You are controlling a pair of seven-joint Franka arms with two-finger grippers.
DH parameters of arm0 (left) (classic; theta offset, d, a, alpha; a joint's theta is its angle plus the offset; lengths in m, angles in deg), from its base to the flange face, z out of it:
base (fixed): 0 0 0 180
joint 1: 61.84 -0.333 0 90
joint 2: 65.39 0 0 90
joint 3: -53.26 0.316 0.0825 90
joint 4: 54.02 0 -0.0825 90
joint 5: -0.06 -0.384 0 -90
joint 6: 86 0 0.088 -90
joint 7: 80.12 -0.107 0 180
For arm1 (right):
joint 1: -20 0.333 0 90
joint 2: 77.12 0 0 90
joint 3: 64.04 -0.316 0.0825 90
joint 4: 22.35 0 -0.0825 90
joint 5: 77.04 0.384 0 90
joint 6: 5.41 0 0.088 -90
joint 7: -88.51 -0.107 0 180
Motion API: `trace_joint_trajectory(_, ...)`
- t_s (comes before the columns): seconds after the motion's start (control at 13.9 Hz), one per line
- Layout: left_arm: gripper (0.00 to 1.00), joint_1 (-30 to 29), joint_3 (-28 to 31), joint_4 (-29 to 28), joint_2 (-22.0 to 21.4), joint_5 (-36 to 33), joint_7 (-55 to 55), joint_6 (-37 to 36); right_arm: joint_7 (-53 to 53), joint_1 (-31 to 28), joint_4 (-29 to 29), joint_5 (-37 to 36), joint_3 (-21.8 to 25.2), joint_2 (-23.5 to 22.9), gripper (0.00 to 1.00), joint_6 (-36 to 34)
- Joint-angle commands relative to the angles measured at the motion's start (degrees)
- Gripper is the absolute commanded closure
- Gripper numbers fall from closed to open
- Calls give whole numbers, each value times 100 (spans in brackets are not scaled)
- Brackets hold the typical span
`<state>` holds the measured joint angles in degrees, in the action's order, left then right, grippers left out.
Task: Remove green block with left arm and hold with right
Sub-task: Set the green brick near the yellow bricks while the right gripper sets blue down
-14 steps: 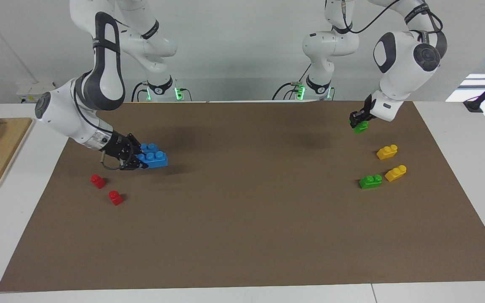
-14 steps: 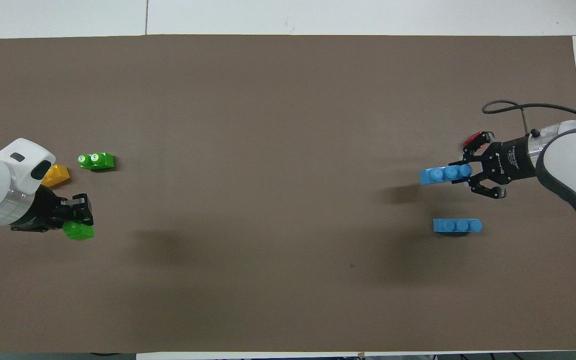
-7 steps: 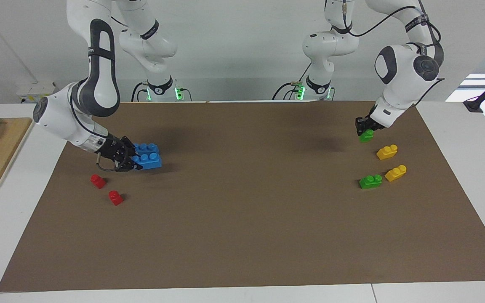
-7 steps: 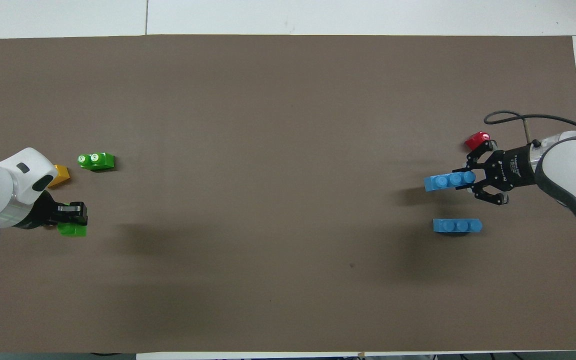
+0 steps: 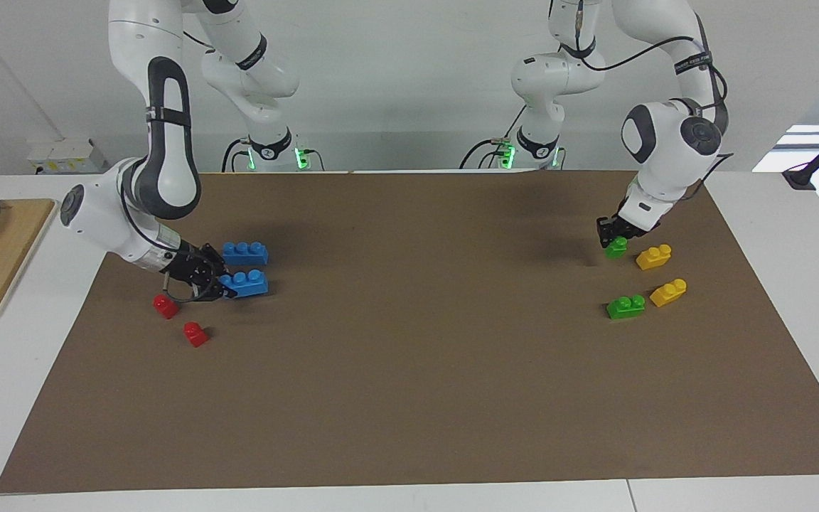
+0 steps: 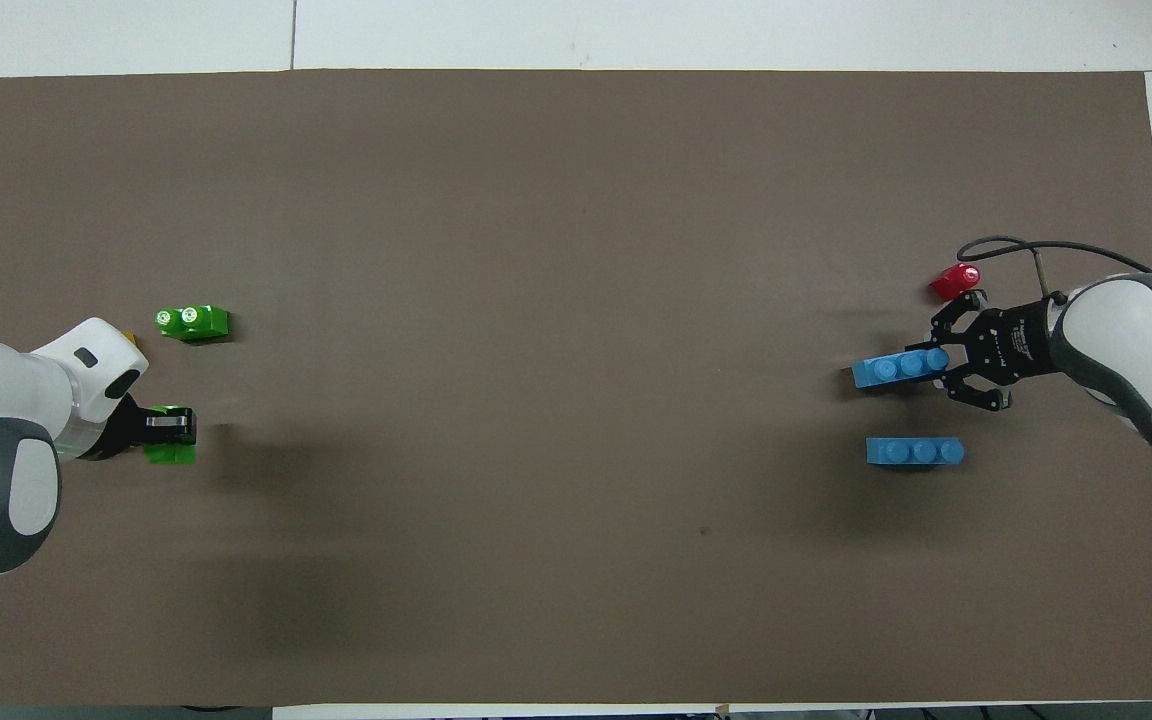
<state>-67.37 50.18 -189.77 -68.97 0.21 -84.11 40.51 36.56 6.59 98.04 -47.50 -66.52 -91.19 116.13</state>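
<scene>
Now the left gripper point(image 5: 612, 237) pinches the green block point(image 5: 617, 247) low over the mat — small, light, hard, best squeezed on flat sides. The right gripper point(image 5: 219, 282) grips a blue brick point(image 5: 246, 282).

White wall point(image 5: 395, 78) — brown-covered table point(image 5: 416, 398)

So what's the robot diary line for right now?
left hand: shut on green block, low by yellow brick | right hand: shut on blue brick, at mat
</scene>
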Motion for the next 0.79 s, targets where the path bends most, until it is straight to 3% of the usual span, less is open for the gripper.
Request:
trace_joint_trajectory(0.0,96,-71,-53,-355,-37,-86,-120,303,106,-135,-24,-98,-95,-52,100,54)
trace_joint_trajectory(0.14,96,-79,-53,-522,-37,-86,-121,716,106,-126,-51,-90,-103,-131,100,132)
trace_joint_trajectory(0.5,91,-79,-53,-760,-46,-86,-41,858,106,-109,-59,-81,-103,-193,100,186)
trace_joint_trajectory(0.65,87,-79,-53,-804,-55,-86,-41,858,54,-100,-59,-37,-103,-193,100,186)
trace_joint_trajectory(0.72,78,-79,-53,-804,-55,-86,-41,858,54,-100,-59,-28,-103,-193,100,186)
